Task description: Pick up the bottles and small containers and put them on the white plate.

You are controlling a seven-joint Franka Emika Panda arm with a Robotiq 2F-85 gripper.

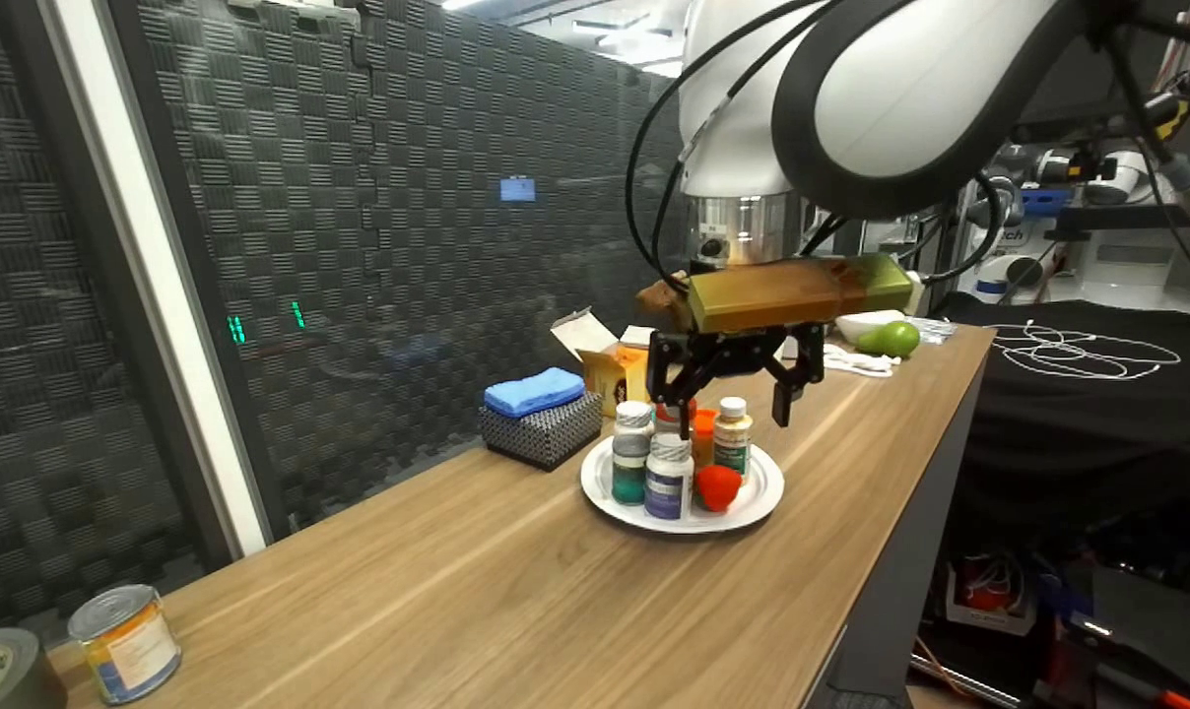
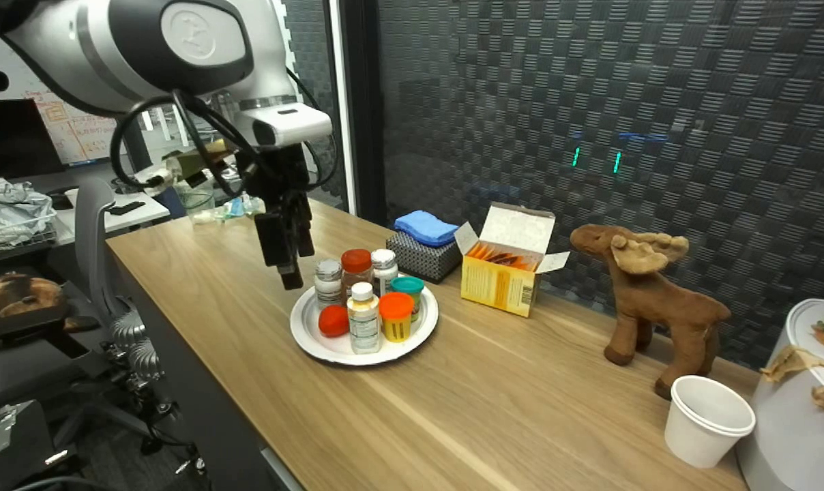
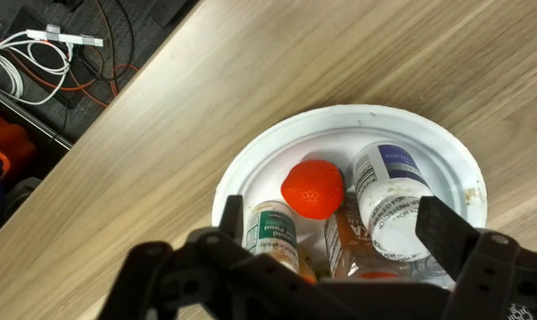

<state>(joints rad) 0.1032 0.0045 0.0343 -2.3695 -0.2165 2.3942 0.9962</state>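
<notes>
The white plate [image 1: 595,483] [image 2: 301,331] [image 3: 255,144] holds several upright bottles and containers. They include a purple-labelled white bottle [image 1: 668,487] [image 3: 388,178], a green-labelled white-capped bottle [image 2: 365,326] [image 3: 272,233], and another white bottle [image 1: 631,448] [image 2: 385,271]. Also there are a red-capped jar [image 2: 356,262], an orange-capped yellow container [image 2: 396,317], a green-capped container [image 2: 410,290] and a small red piece [image 1: 718,487] [image 2: 333,320] [image 3: 313,189]. My gripper [image 1: 733,418] [image 2: 290,276] [image 3: 330,213] is open and empty above the plate. Its body hides part of the bottles in the wrist view.
A blue cloth [image 1: 534,391] lies on a dark patterned box [image 1: 546,433] by the wall. An open yellow box [image 2: 499,283], a toy moose [image 2: 657,300] and white cups [image 2: 705,426] stand along the table. A tin can [image 1: 127,645] and a tape roll [image 1: 9,670] are at the other end.
</notes>
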